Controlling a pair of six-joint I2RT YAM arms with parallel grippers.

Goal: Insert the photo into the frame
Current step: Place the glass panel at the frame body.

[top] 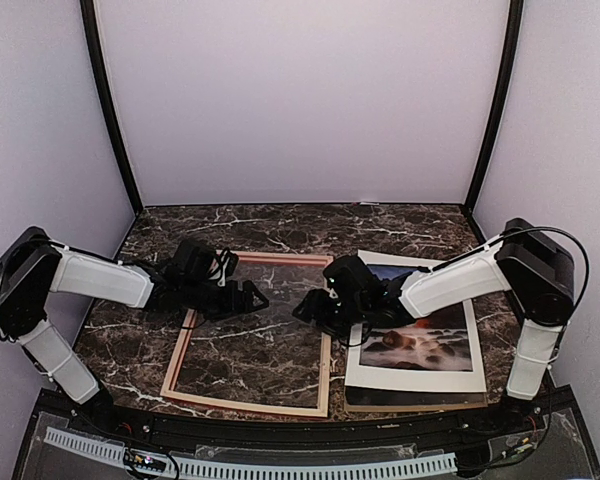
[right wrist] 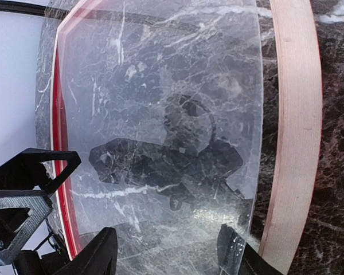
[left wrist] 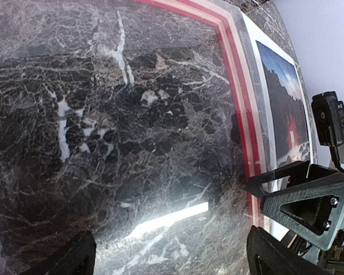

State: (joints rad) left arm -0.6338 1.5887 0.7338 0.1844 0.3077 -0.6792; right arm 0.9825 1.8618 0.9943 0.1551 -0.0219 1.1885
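A dark marble table (top: 280, 225) with white veins sits inside pale walls. The frame (top: 248, 402) lies flat on the left-centre of it with its pale wood back upward (a bright red edge shows in both wrist views). A clear glass pane (right wrist: 160, 86) lies within it, and the marble shows through.

Just beside the frame's right rail lies the photo (top: 425, 340): dark rocks, white water and an orange glow. It is ringed by a white border (top: 410, 382) and rests on a brown board (top: 410, 405) that peeks out at the near edge. The right arm crosses over the photo's upper left part.

The left gripper (top: 252, 298) hangs over the frame's upper middle. Its fingers (left wrist: 69, 260) are spread wide and hold nothing.

The right gripper (top: 308, 306) is at the frame's right rail, facing the left one. Its fingers (right wrist: 100, 258) are likewise parted over the glass. One finger is close to the pane's edge, but contact cannot be made out.
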